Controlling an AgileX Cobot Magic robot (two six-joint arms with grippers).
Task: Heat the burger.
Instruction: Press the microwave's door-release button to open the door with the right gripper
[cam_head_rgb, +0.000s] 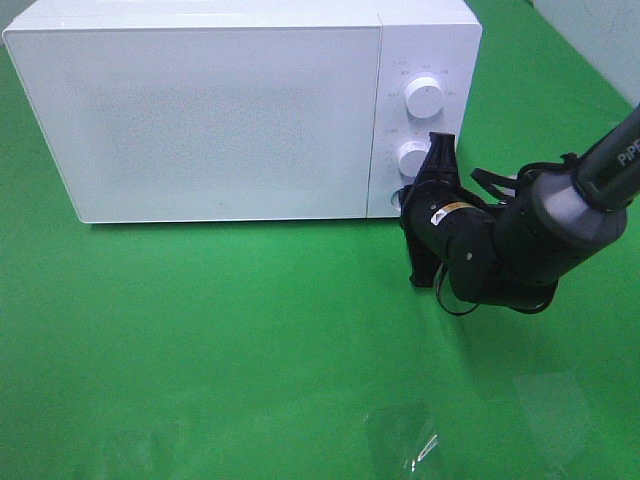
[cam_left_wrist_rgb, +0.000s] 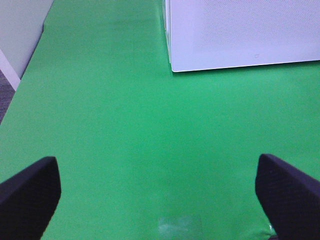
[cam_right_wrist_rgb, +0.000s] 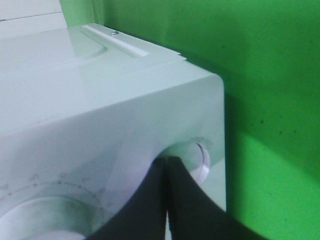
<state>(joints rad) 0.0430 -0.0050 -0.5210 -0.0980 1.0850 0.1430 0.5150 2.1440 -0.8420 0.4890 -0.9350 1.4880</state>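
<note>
The burger is out of view. The white microwave (cam_head_rgb: 200, 110) stands at the back of the green table with its door closed, and it also shows in the left wrist view (cam_left_wrist_rgb: 240, 35) and the right wrist view (cam_right_wrist_rgb: 100, 100). My right gripper (cam_head_rgb: 440, 148) is shut with nothing in it. Its tips are against the control panel, right beside the lower knob (cam_head_rgb: 412, 157). In the right wrist view the closed tips (cam_right_wrist_rgb: 166, 161) rest on a round clear button (cam_right_wrist_rgb: 202, 164). My left gripper (cam_left_wrist_rgb: 159, 192) is open over bare mat, away from the microwave.
An upper knob (cam_head_rgb: 425, 97) sits above the lower one on the panel. A shiny clear patch (cam_head_rgb: 405, 438) lies on the green mat near the front edge. The mat's left edge and a pale wall (cam_left_wrist_rgb: 20, 30) show in the left wrist view.
</note>
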